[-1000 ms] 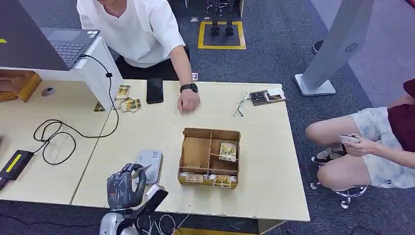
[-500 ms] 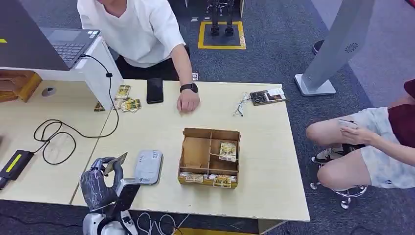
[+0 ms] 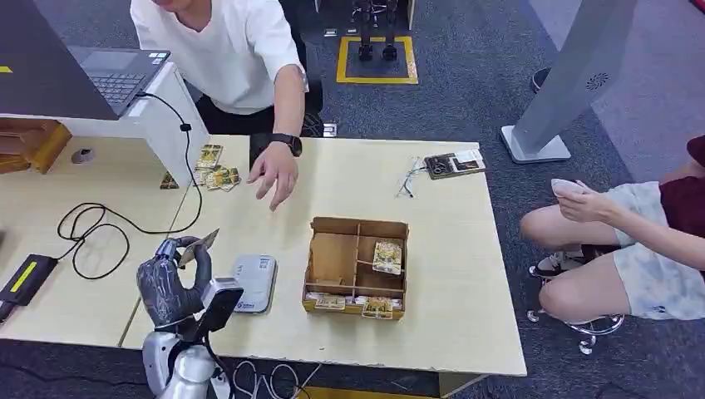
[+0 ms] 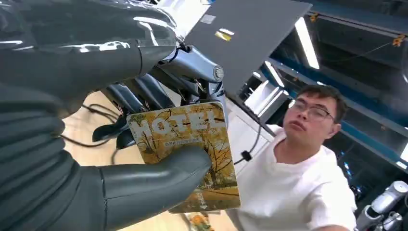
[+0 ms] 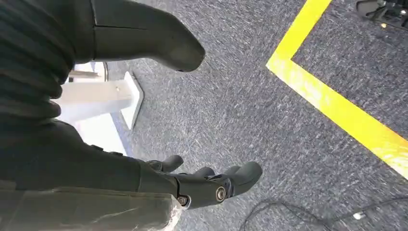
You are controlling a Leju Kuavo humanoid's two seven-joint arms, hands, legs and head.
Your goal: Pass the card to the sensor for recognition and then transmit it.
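We see the left hand (image 3: 173,281) lifting its pinched card (image 3: 198,246) farther left of the sensor (image 3: 252,282) while the person's hand (image 3: 274,171) now reaches over the pale table (image 3: 449,274), right hand (image 5: 192,180) empty, fingers apart above grey carpet (image 5: 250,96).

Your robot's dark grey, glossy left hand (image 3: 173,287) sits on a silver arm (image 3: 170,372) with a black wrist block. Its right hand (image 5: 144,144) has a thick grey thumb, darker fingers and a ribbed grey cover.
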